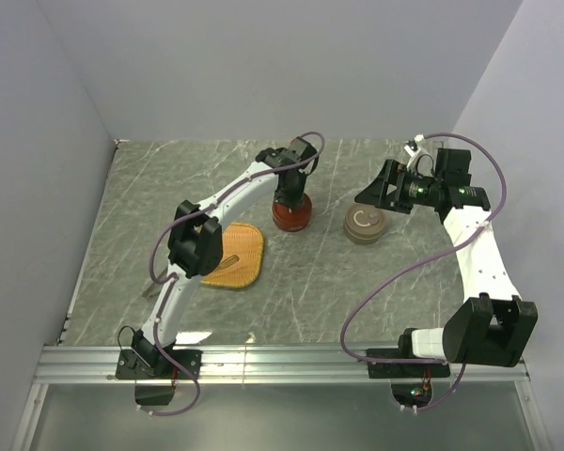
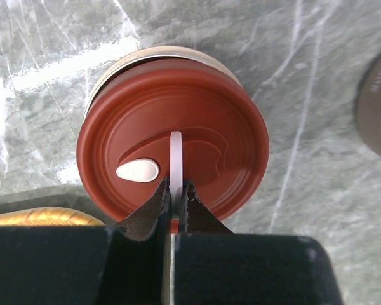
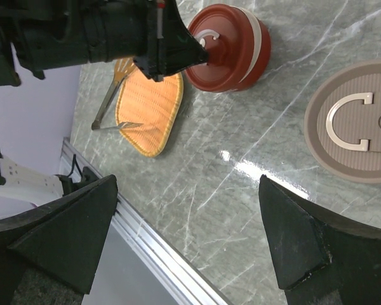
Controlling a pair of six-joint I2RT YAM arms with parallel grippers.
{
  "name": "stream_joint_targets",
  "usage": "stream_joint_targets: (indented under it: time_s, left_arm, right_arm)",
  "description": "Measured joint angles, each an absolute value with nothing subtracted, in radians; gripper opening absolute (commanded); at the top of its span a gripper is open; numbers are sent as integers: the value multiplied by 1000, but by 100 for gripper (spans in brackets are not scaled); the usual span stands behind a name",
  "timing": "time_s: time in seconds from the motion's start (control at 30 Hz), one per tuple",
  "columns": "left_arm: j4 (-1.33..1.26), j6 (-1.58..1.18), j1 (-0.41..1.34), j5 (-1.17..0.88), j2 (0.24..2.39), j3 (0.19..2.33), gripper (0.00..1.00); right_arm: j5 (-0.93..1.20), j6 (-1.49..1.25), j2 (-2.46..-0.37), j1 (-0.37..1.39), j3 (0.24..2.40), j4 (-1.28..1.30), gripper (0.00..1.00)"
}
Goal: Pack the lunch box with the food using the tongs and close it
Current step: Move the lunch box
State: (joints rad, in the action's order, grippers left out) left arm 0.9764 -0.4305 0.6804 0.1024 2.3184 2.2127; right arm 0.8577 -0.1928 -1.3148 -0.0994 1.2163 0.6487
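The lunch box (image 1: 290, 214) is a round pot with a red wall, a cream band at its rim and a red lid (image 2: 171, 127) sitting on top. My left gripper (image 2: 176, 185) comes down from above and is shut on the lid's thin white handle (image 2: 176, 155). From the right wrist, the same gripper (image 3: 200, 57) touches the red lid (image 3: 232, 44). The silver tongs (image 3: 108, 103) lie across the left edge of the woven tray (image 3: 149, 108). My right gripper (image 3: 188, 184) hangs open over bare table, holding nothing. No food shows in any view.
A brown round container (image 1: 365, 225) with a pale C-shaped handle (image 3: 349, 124) stands right of the lunch box, under my right gripper (image 1: 376, 190). The orange woven tray (image 1: 237, 256) lies to the left. A metal rail (image 3: 146, 235) edges the table's near side.
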Motion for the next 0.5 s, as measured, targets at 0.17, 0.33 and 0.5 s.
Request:
stream_joint_targets:
  time_s: [0.17,0.33,0.5]
  left_arm:
    - [979,-426,682,134,2332,2224,0]
    - [984,-418,678,136,2341,2236,0]
    - [997,-396,674,133,2370,2285,0]
  right_arm:
    - [860,-193,-1315,-104,1215,645,99]
    - [866,-196,-1315,-104,1204,643,98]
    - [873,-201,-1315,-104,1203,642,98]
